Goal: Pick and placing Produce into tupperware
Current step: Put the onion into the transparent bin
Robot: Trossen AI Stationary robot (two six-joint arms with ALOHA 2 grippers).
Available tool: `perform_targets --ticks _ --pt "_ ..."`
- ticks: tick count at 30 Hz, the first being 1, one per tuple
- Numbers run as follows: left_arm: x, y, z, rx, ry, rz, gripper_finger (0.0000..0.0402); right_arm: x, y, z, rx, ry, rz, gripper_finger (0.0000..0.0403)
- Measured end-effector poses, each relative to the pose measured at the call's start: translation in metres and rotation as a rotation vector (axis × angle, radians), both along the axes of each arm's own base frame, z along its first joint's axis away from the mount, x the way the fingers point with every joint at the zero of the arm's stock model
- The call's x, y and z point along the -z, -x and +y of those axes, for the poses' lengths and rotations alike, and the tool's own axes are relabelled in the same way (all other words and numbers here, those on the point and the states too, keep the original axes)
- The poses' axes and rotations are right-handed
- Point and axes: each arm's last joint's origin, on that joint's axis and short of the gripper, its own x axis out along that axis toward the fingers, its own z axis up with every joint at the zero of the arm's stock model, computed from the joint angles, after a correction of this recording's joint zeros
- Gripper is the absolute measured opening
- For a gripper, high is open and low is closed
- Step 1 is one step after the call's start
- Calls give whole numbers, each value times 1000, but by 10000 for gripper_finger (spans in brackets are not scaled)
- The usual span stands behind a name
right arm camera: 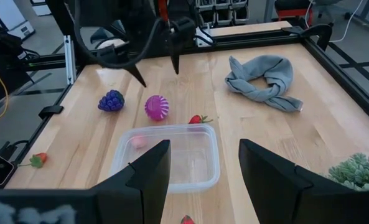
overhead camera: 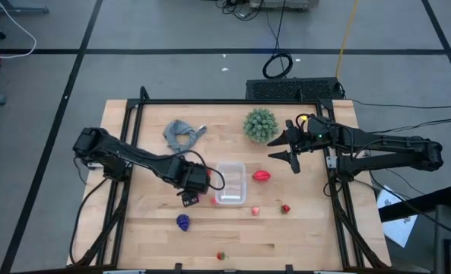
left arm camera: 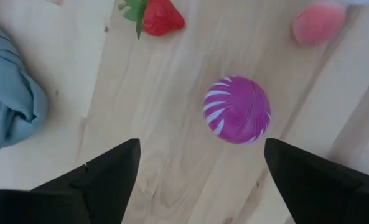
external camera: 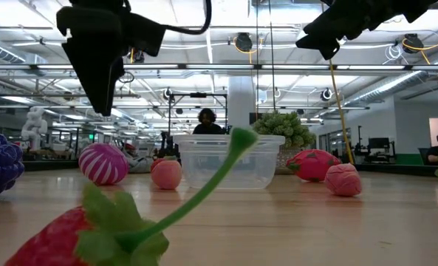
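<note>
The left end effector (left arm camera: 196, 180) hangs open just above the magenta ball (left arm camera: 237, 109), beside the empty tupperware (overhead camera: 230, 183) mid-tabletop. Best to centre, drop straight, then close gently. The right end effector (overhead camera: 284, 144) waits open.

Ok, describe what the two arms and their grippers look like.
Both arms are black, jointed and slim, with black cables looped along them. The left gripper and right gripper each end in two flat, dark, wedge-shaped fingers tapering to a point. A small green light glows on the right arm's wrist. No other markings are legible.
</note>
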Motion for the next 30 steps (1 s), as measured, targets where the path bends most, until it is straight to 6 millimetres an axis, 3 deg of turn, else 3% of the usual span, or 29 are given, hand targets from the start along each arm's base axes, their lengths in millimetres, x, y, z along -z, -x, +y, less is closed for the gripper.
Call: perform_targets --ticks 11,21,30 --pt "24 -12 -8 7 18 46 368 0 0 0 0 0 0 183" --pt "27 -18 -10 9 37 -24 379 0 0 0 0 -1 0 183" --pt "45 -9 -8 -2 28 9 379 0 0 0 11 -28 3 183"
